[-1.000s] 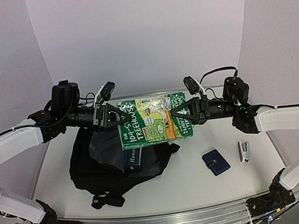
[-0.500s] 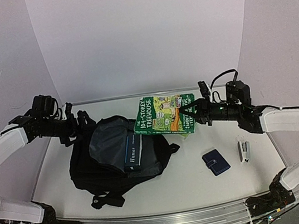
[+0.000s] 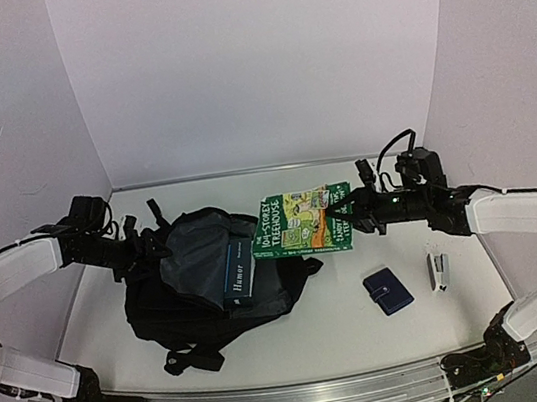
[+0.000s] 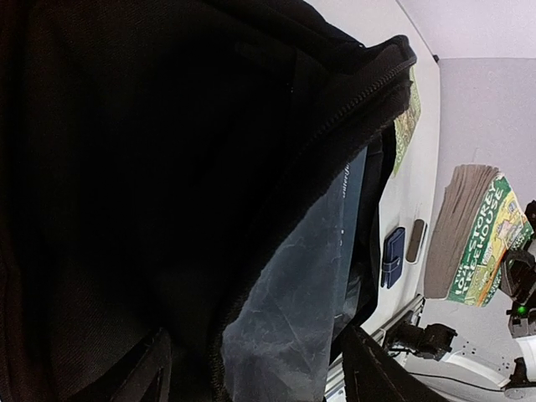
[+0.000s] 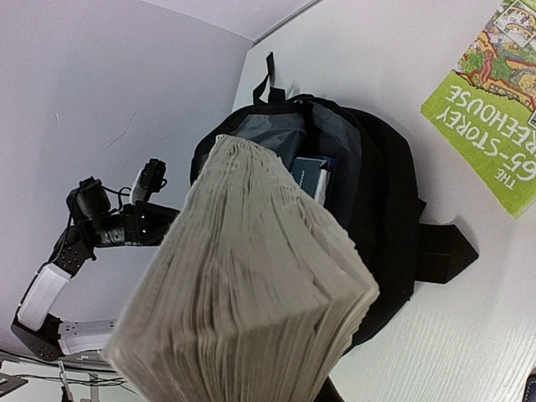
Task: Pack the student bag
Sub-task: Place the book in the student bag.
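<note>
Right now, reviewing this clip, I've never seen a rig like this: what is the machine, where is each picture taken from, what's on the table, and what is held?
These are two robot arms bolted at the table's near edge, each ending in a two-finger gripper. The wide picture comes from a fixed camera above and behind them; the other two from cameras on the wrists. On the table lie the black student bag, open with a blue book inside, a dark-blue wallet and a stapler. The right gripper holds a thick green Treehouse book by its edge, off the table. A second green book lies flat beside the bag. The left gripper, fingers apart, sits at the bag's rim.
</note>
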Controlling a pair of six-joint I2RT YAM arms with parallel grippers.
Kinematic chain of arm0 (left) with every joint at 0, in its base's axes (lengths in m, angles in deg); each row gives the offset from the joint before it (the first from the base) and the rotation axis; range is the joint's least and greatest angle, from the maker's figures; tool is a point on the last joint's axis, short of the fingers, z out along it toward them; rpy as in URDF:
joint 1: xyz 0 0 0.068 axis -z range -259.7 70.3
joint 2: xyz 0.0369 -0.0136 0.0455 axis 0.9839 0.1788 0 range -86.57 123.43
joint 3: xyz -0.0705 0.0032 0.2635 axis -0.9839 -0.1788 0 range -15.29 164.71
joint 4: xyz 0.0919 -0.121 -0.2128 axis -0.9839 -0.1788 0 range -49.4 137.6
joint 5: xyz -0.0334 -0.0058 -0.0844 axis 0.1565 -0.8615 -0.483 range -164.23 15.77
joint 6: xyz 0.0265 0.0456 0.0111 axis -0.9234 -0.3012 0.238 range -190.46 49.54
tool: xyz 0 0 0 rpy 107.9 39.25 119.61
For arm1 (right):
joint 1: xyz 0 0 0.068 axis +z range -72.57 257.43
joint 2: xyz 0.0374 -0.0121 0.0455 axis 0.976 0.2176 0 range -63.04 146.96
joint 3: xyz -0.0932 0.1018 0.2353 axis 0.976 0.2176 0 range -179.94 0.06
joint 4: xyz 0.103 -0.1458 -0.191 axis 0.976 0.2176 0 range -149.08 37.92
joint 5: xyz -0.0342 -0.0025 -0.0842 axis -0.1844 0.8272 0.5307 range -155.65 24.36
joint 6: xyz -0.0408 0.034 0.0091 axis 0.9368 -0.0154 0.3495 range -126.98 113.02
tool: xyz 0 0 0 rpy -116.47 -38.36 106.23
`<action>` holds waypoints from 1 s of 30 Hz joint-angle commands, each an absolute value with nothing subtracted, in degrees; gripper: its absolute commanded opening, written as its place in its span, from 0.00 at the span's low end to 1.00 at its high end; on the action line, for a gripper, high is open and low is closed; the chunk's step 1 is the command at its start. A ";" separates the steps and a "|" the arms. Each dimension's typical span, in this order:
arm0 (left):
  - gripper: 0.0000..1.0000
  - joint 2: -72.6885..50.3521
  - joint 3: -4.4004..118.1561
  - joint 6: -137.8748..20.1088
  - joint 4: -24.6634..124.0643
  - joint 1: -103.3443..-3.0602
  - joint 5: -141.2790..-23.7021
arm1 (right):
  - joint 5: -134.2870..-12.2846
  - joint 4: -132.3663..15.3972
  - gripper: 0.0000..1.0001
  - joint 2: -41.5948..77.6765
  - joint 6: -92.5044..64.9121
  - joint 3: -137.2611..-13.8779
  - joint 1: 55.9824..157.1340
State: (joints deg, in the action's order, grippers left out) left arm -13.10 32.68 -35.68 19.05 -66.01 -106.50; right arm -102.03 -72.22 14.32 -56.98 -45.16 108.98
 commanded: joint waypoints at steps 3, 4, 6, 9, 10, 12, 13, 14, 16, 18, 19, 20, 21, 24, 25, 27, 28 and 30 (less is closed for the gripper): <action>0.59 -10.88 32.79 -35.19 24.91 -66.26 -110.77 | -102.07 -75.98 0.00 14.06 -56.89 -48.63 109.19; 0.57 -10.40 32.89 -35.21 24.82 -66.26 -110.71 | -102.17 -75.96 0.00 14.17 -57.00 -48.64 109.20; 0.55 -9.66 32.96 -35.17 24.82 -66.25 -110.78 | -102.39 -75.95 0.00 14.39 -57.16 -48.78 109.23; 0.54 -8.95 32.92 -35.12 24.93 -66.27 -110.54 | -102.64 -75.95 0.00 14.55 -57.39 -48.89 109.23; 0.54 -8.76 32.93 -35.13 24.90 -66.26 -110.35 | -102.65 -75.95 0.00 14.62 -57.52 -48.96 109.22; 0.50 -8.29 33.01 -35.39 25.04 -66.31 -110.31 | -102.37 -75.95 0.00 14.82 -58.62 -49.06 109.29; 0.44 -8.06 33.13 -35.75 25.09 -66.29 -110.56 | -102.25 -75.89 0.00 15.07 -59.48 -49.11 109.31; 0.33 -7.86 33.25 -36.08 25.14 -66.29 -110.84 | -102.55 -75.89 0.00 15.53 -60.22 -49.25 109.33; 0.14 -8.27 33.56 -36.79 25.62 -66.31 -111.73 | -103.25 -75.95 0.00 16.49 -61.30 -49.87 109.72; 0.03 -9.84 33.55 -37.47 26.58 -66.28 -113.04 | -102.87 -75.95 0.00 17.24 -61.78 -50.59 110.60; 0.01 -10.86 33.63 -37.88 26.91 -66.26 -113.48 | -102.32 -75.95 0.00 17.68 -62.02 -50.94 111.05; 0.00 -12.17 33.76 -38.42 27.11 -66.27 -113.89 | -101.88 -75.95 0.00 18.22 -62.33 -51.37 111.43; 0.00 -13.52 33.99 -39.05 27.03 -66.30 -114.27 | -101.73 -75.94 0.00 18.78 -62.64 -51.86 111.67; 0.00 -17.02 34.71 -40.76 26.57 -66.29 -115.62 | -101.27 -75.88 0.00 20.94 -63.23 -52.96 112.27; 0.00 -18.07 34.74 -41.04 26.71 -66.27 -116.25 | -101.12 -75.87 0.00 21.68 -63.38 -53.22 112.38; 0.00 -20.19 34.45 -41.27 27.52 -66.30 -117.69 | -101.11 -75.95 0.00 23.38 -63.37 -53.74 112.72; 0.00 -20.64 34.41 -41.36 27.76 -66.26 -118.38 | -101.21 -75.95 0.00 24.14 -63.26 -54.18 112.99; 0.00 -21.56 34.44 -41.52 27.91 -66.30 -119.70 | -101.20 -75.95 0.00 25.46 -62.87 -55.31 113.63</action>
